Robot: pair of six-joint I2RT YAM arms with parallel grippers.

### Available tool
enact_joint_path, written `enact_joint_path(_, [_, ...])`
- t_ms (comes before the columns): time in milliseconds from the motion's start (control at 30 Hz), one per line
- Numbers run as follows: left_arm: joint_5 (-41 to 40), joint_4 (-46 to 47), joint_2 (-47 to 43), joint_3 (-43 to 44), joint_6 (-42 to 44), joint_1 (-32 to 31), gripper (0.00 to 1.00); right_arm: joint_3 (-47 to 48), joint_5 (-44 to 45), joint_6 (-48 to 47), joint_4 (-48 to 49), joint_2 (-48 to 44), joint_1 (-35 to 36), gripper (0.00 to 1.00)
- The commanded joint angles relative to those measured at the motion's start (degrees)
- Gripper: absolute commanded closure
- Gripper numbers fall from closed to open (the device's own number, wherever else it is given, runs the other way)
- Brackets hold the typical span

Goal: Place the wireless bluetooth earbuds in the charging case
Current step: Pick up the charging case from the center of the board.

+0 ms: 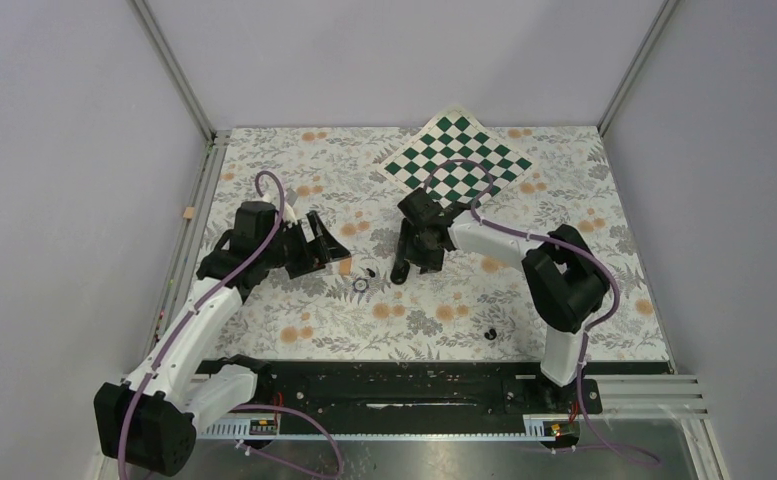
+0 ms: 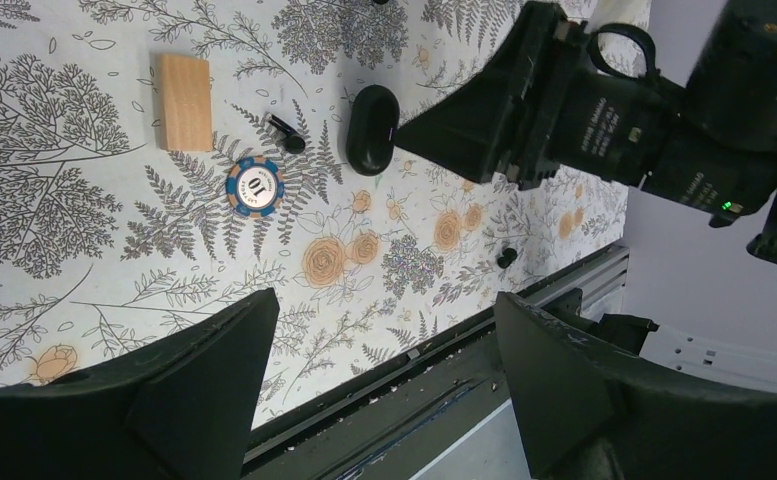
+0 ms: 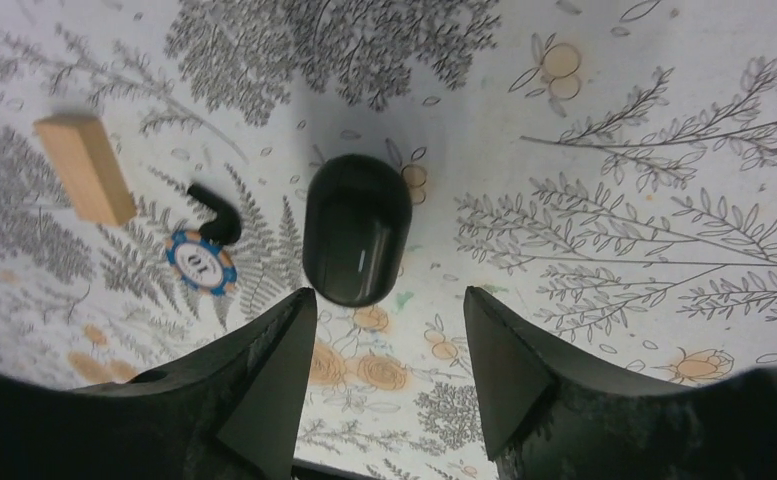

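The right end effector (image 3: 389, 375) has its jaws apart and empty, just short of the case (image 3: 356, 230), which lies on the table (image 3: 624, 110). The left end effector (image 2: 384, 390) is also apart and empty, well back.

Hazard: the case is smooth and rounded, so a pinch may squirt it into the bud (image 3: 214, 215) nearby. A second bud (image 2: 507, 257) lies well apart.

The lid looks shut, but its latch state is undeterminable. In the top view, the case is visible by the right jaws.
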Motion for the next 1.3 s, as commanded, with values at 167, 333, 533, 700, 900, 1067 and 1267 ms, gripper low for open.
enact_joint_path(167, [2.0, 1.3, -2.2, -1.4, 0.4, 0.4, 0.19, 6.7, 6.7, 5.1, -3.6, 5.7, 2.0, 0.40])
enact_joint_path(333, [2.2, 1.5, -2.5, -1.7, 0.4, 0.4, 0.19, 8.0, 6.0, 5.8, -3.3, 7.7, 2.8, 0.41])
enact_joint_path(533, [2.4, 1.4, -2.7, -1.9, 0.5, 0.4, 0.19, 9.6, 6.2, 6.0, -4.4, 10.3, 3.7, 0.50])
enact_joint_path(700, [4.0, 1.3, -1.7, -2.6, 1.9, 0.4, 0.18, 8.1, 6.4, 4.8, -4.0, 8.4, 3.7, 0.70])
enact_joint_path(900, [10.2, 5.6, 2.3, -5.7, 2.1, 0.1, 0.16, 2.6, 4.7, 1.8, -1.4, 0.9, 3.5, 0.75])
enact_joint_path(1067, [8.8, 11.8, 4.8, -8.5, 1.7, -6.4, 0.16, -4.4, 0.2, 4.2, 1.5, -5.1, 2.8, 0.75])
enact_joint_path(1267, [8.9, 27.5, 7.5, -12.7, -5.3, -14.3, 0.18, -18.7, -8.5, 20.0, 18.1, -13.7, 1.5, 0.75])
